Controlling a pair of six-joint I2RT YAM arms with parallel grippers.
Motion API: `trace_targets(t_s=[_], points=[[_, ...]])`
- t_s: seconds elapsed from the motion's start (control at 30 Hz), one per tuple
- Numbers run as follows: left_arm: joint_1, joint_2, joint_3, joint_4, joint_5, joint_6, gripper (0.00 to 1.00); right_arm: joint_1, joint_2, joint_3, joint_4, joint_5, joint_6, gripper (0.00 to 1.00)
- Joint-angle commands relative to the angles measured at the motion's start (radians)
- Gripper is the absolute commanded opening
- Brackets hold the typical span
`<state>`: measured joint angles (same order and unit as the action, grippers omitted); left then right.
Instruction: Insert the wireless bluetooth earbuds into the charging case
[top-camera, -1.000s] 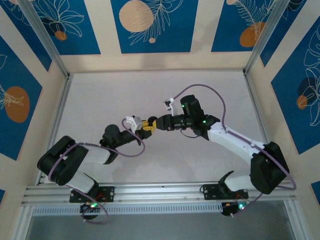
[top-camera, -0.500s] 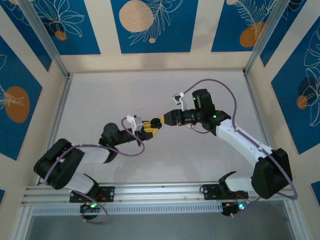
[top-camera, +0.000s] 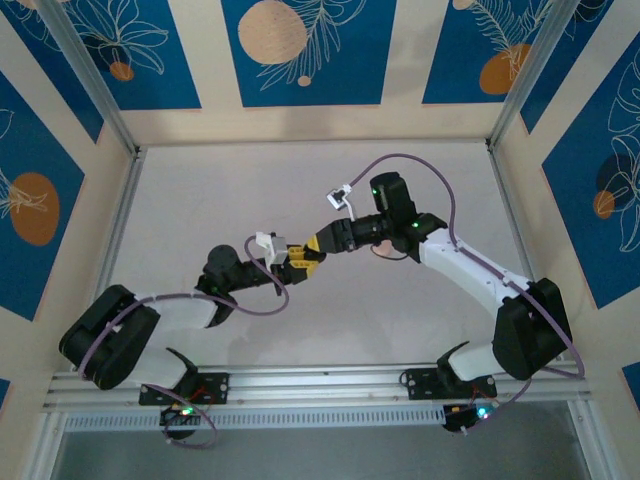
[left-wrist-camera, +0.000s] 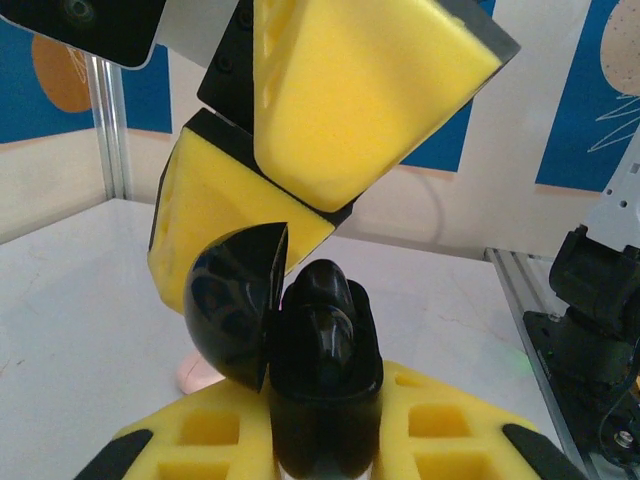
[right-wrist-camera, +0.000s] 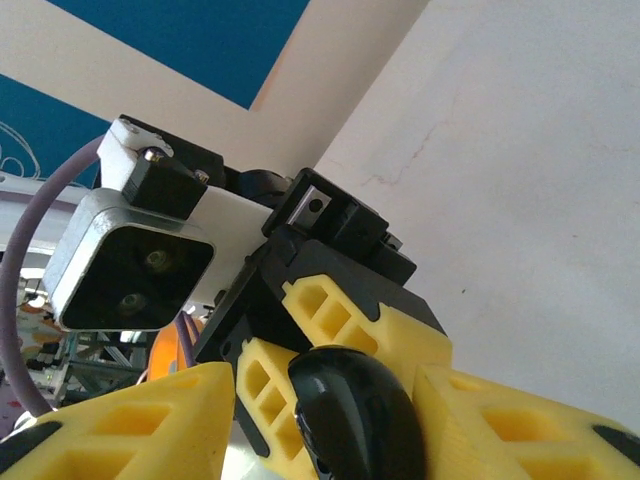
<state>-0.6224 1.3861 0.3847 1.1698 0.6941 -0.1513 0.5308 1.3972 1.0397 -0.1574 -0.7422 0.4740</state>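
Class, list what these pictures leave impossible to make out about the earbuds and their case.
Earbuds seated or not: left wrist view, the glossy black charging case in the left tool shows black on black beside its open lid.
Pale pink object on the white table: left wrist view, mostly behind that lid, unidentifiable.
Case detail: top view, too small; right wrist view, cut off by the bottom edge.
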Motion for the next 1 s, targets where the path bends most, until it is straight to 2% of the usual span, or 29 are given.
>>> trace_targets(t_s=[0.0, 0.2, 0.3, 0.4, 0.53, 0.63, 0.83, 0.97], points=[[-0.012, -0.028, 0.017, -0.038, -0.028, 0.027, 0.2, -0.001, -0.052, -0.005, 0.012, -0.068, -0.004, 0.48], [-0.012, -0.044, 0.022, -0.089, -0.052, 0.029, 0.2, -0.034, -0.16, -0.07, 0.02, -0.047, 0.015, 0.45], [-0.012, -0.047, 0.046, -0.159, -0.068, 0.006, 0.2, -0.069, -0.203, -0.097, -0.024, 0.062, 0.035, 0.44], [-0.02, -0.05, 0.086, -0.277, -0.101, -0.033, 0.19, -0.124, -0.236, -0.127, -0.089, 0.231, 0.091, 0.42], [-0.032, -0.024, 0.169, -0.505, -0.22, -0.117, 0.17, -0.227, -0.265, -0.191, -0.116, 0.341, 0.177, 0.41], [-0.033, 0.046, 0.272, -0.689, -0.276, -0.199, 0.17, -0.306, -0.267, -0.222, -0.13, 0.357, 0.213, 0.41], [-0.051, 0.215, 0.434, -0.775, -0.271, -0.439, 0.15, -0.393, -0.261, -0.258, -0.143, 0.335, 0.201, 0.4], [-0.093, 0.315, 0.584, -0.931, -0.301, -0.507, 0.16, -0.421, -0.276, -0.278, -0.14, 0.328, 0.183, 0.4]])
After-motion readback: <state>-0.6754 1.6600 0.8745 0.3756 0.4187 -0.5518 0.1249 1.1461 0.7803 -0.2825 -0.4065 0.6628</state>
